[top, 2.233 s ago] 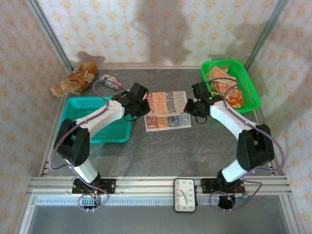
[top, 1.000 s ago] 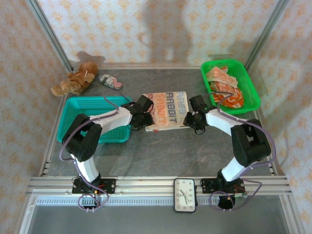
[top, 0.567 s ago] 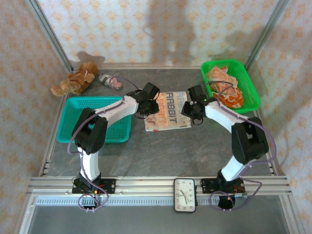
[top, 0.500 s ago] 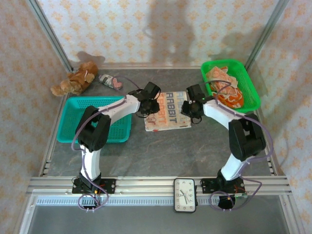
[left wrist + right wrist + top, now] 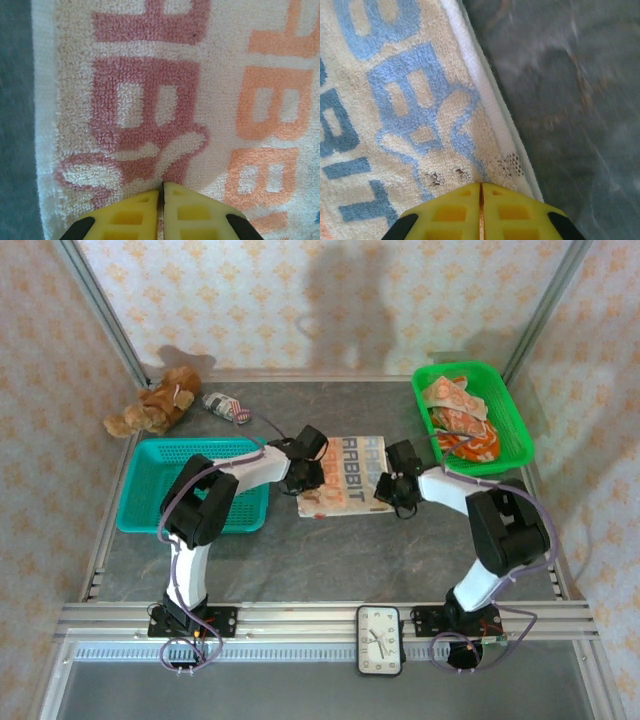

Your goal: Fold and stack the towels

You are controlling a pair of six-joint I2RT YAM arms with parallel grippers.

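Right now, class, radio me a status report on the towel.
Left gripper shut on towel, left edge. Right gripper shut on right edge. Nothing blocking.

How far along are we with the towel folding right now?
Done: one cream terry towel with RABBIT lettering lies spread flat. In hand: left claw and right claw pinch its opposite side edges, ready to fold. Remaining: crumpled orange-cream towels wait in the green plastic basket.

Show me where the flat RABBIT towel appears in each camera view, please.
Top external: towel at the centre of the grey table, between left hand and right hand.
Left wrist: towel right of a grey strip, pink and orange letters.
Right wrist: towel at left, blue letters.
Shared landmark: grey table along the towel's edge.
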